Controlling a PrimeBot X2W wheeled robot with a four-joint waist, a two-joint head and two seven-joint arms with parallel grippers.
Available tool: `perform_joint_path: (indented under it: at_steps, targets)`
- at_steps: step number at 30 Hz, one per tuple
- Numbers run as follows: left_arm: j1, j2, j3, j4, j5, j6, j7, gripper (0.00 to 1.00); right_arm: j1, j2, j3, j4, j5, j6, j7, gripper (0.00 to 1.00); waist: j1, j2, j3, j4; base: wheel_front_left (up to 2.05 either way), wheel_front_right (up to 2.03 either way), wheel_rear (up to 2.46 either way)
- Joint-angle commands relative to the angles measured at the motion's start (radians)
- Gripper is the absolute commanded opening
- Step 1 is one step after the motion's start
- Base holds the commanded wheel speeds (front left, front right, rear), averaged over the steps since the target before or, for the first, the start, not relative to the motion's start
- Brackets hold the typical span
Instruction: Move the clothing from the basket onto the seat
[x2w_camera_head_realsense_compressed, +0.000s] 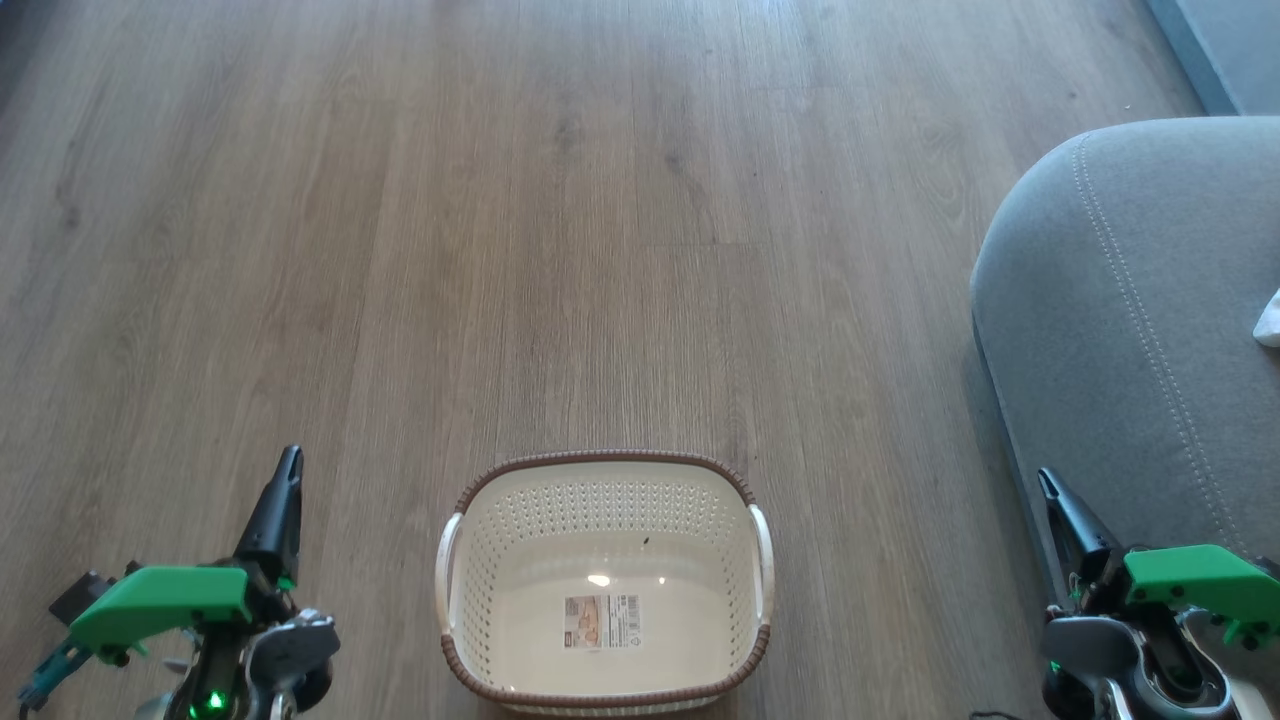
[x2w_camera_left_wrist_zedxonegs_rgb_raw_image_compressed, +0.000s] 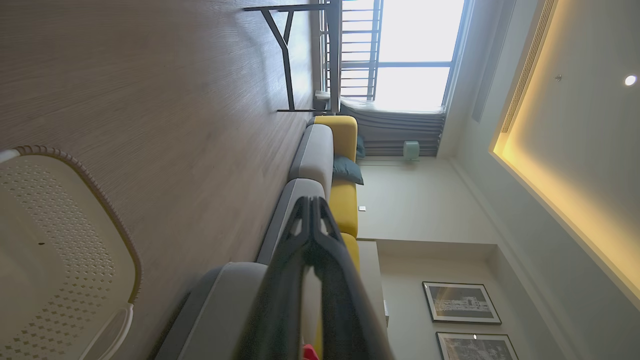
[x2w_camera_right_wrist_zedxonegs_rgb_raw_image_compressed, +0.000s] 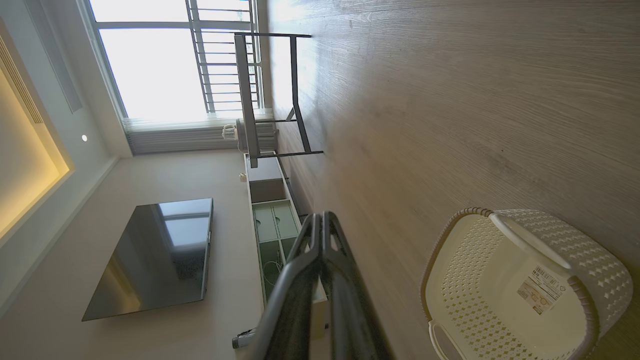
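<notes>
1. Head view: the cream laundry basket (x2w_camera_head_realsense_compressed: 600, 460), label sticker (x2w_camera_head_realsense_compressed: 601, 620) showing inside, stands on the wood floor (x2w_camera_head_realsense_compressed: 600, 200) between the left gripper (x2w_camera_head_realsense_compressed: 289, 462) and the right gripper (x2w_camera_head_realsense_compressed: 1046, 480). A white scrap of clothing (x2w_camera_head_realsense_compressed: 1269, 318) lies on the grey seat (x2w_camera_head_realsense_compressed: 1120, 300).
2. Left wrist view: the fingers are pressed together, with a red sliver of clothing (x2w_camera_left_wrist_zedxonegs_rgb_raw_image_compressed: 309, 354) at the bottom edge.
3. Right wrist view: the fingers are together, with the basket nearby.

You're in home living room. Signs:
- grey-brown wood-plank floor (x2w_camera_head_realsense_compressed: 600, 200)
- long grey-and-yellow upholstered sofa (x2w_camera_left_wrist_zedxonegs_rgb_raw_image_compressed: 317, 155) with teal cushion (x2w_camera_left_wrist_zedxonegs_rgb_raw_image_compressed: 347, 170)
- dark flat wall-mounted television (x2w_camera_right_wrist_zedxonegs_rgb_raw_image_compressed: 155, 255) above low pale media cabinet (x2w_camera_right_wrist_zedxonegs_rgb_raw_image_compressed: 270, 220)
- black-framed pictures (x2w_camera_left_wrist_zedxonegs_rgb_raw_image_compressed: 460, 302) on cream wall
- tall bright window (x2w_camera_right_wrist_zedxonegs_rgb_raw_image_compressed: 150, 55) with railing
- warm cove-lit ceiling (x2w_camera_left_wrist_zedxonegs_rgb_raw_image_compressed: 575, 175)
</notes>
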Motion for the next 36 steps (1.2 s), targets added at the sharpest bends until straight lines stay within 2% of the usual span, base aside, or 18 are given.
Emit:
perform_joint_path:
  at_steps: [1, 36]
  targets:
    - [-0.056, 0.005, 0.036, -0.035, -0.005, -0.007, 0.007, 0.00, -0.052, -0.007, 0.017, -0.041, 0.006, 0.007, 0.008, 0.00, 0.0000, 0.0000, 0.000, 0.000, 0.00, 0.00, 0.00]
    - [-0.056, 0.005, 0.036, -0.035, -0.005, -0.007, 0.007, 0.00, -0.052, -0.007, 0.017, -0.041, 0.006, 0.007, 0.008, 0.00, 0.0000, 0.0000, 0.000, 0.000, 0.00, 0.00, 0.00]
